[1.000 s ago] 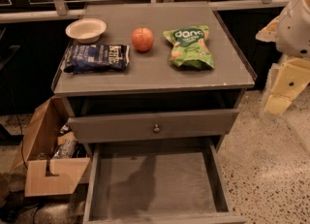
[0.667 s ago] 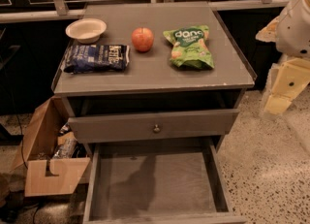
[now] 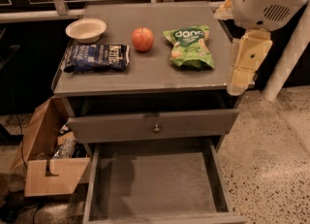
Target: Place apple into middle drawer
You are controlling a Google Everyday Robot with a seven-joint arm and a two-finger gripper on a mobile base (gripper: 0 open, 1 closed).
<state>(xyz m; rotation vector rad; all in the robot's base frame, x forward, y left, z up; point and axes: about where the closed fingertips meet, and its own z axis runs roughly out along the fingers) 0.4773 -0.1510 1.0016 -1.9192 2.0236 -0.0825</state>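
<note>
gripper (image 3: 246,65), open, hangs under the arm (image 3: 266,0) at the cabinet's (image 3: 155,72) right edge. on the cabinet: one apple (image 3: 143,39), one bowl (image 3: 86,29), one blue bag (image 3: 97,57), one green bag (image 3: 190,47). below: one drawer (image 3: 155,184) pulled out.

- A green bag (image 3: 190,47) is lying on the cabinet top (image 3: 145,75), showing one large white word that is reading as "dan" plus a last letter that cannot be told.
- A dark blue bag (image 3: 97,57) is lying further toward the left of the view, carrying white lettering that cannot be read.
- The gripper (image 3: 240,83) is hanging just beside the cabinet top's right edge.
</note>
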